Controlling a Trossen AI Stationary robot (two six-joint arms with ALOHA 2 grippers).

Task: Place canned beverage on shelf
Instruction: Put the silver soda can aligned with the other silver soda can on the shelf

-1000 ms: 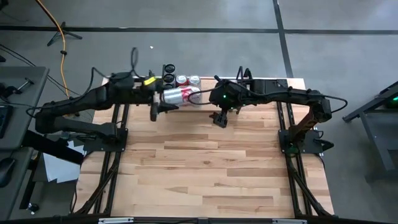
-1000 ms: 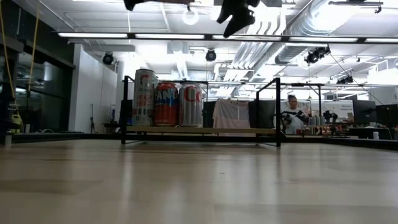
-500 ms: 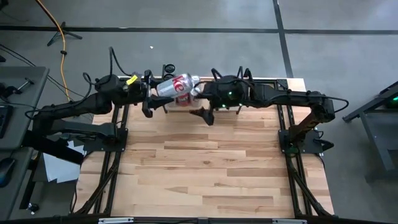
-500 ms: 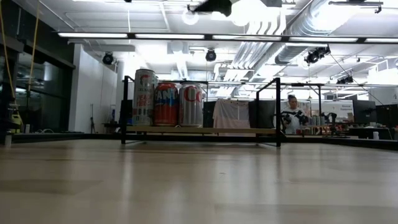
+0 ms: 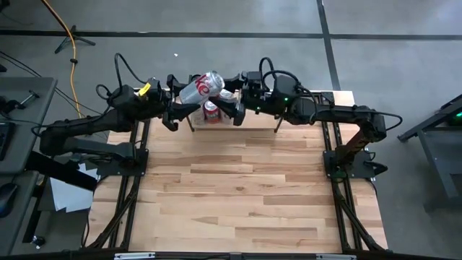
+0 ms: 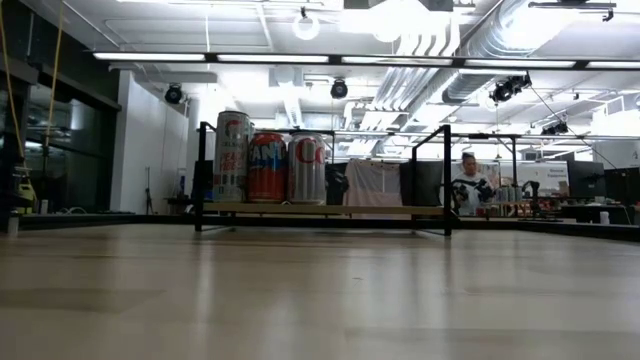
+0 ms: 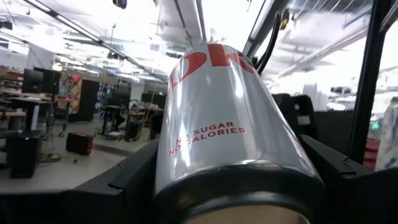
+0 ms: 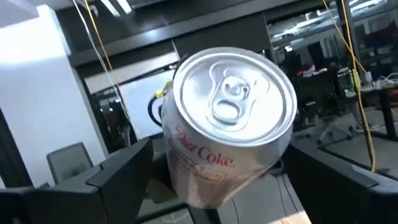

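Can aloft over shelf at table's far edge, tilted, clamped between fingers of my left gripper. My right gripper faces can's top, just beside it, fingers spread wide, gripping nothing. Three cans stand upright on shelf's left end.

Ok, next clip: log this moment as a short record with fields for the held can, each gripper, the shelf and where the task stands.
held can: silver Diet Coke can, tilted in the air above the shelf
left gripper: shut on the can's body
right gripper: open, its fingers either side of the can's top end
shelf: three cans upright at one end, the rest bare
task: can not yet on the shelf
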